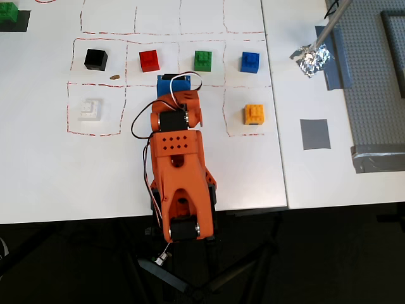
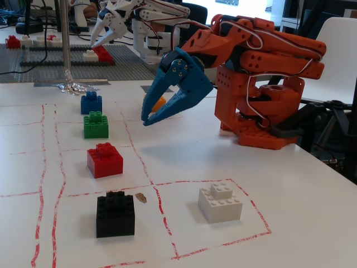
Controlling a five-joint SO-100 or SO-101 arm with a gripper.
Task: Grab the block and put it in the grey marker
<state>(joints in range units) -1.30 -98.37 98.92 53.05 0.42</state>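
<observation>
Black brick (image 2: 115, 214) foremost; red brick (image 2: 105, 160) neighbours green block (image 2: 96, 124).

Your orange five-joint arm (image 2: 262, 67) sits folded back over its base at the right of the fixed view, upper links stacked nearly level. In the overhead view it fills the lower centre of the frame, pointing up the picture. Your blue two-finger gripper (image 2: 149, 118) hangs out to the left of the fixed view, tips angled down toward the tabletop and held above it. Its jaws are parted a little and hold nothing. White and black cables loop along the links.
</observation>
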